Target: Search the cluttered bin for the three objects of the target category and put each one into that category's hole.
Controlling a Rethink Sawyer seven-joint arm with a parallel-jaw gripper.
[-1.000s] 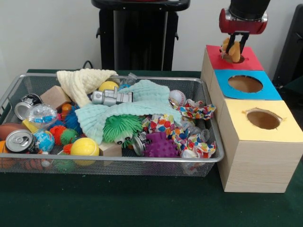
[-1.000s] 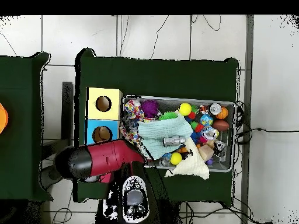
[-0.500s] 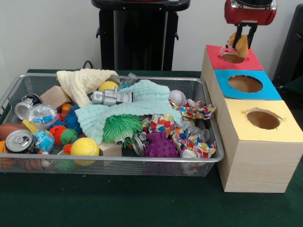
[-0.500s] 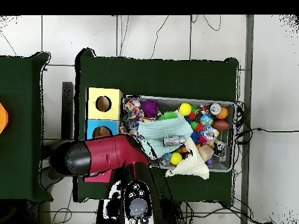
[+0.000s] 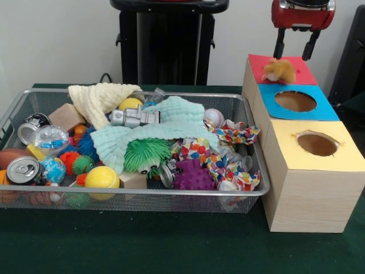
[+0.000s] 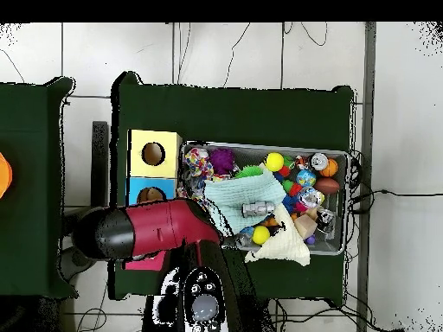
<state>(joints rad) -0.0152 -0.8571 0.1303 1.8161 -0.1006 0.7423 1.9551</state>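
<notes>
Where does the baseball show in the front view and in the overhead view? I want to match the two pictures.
Front view: the baseball lies at the wire bin's far right, beside the mint green cloth and the confetti-patterned wrapper.
Overhead view: I cannot pick it out; that corner of the bin sits next to the red arm.
Shared landmark: the silver toy robot lying on the mint green cloth.

Three boxes (image 5: 308, 165) with one hole each; one wire bin (image 5: 131, 197); two cloths (image 5: 171, 123); two yellow balls (image 5: 102, 177)
</notes>
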